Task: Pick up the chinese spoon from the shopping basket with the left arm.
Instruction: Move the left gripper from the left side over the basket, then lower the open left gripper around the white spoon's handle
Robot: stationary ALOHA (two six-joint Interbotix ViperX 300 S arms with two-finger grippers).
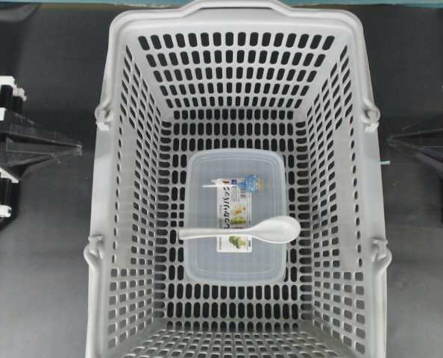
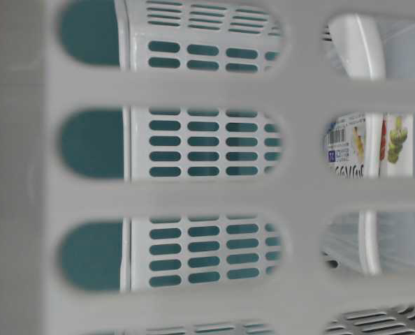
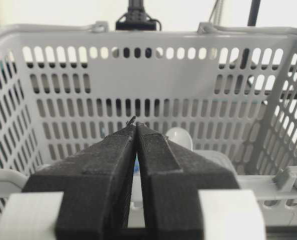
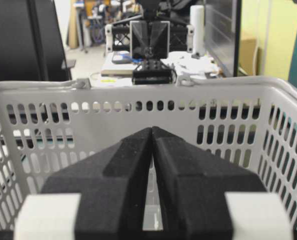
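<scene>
Overhead exterior view is showing the left end effector (image 1: 76,149), pressed together, waiting outside the shopping basket (image 1: 121,224) at 9 o'clock, needing to spread and descend onto the chinese spoon (image 1: 244,231).

The dark grey surface (image 1: 42,253) is matte and evenly lit. Beyond it, in the right wrist view, a cluttered white desk (image 4: 188,62) is the landmark: a dark monitor (image 4: 223,30) stands just right of it, and a yellow-green wall (image 4: 268,40) lies further right.
</scene>
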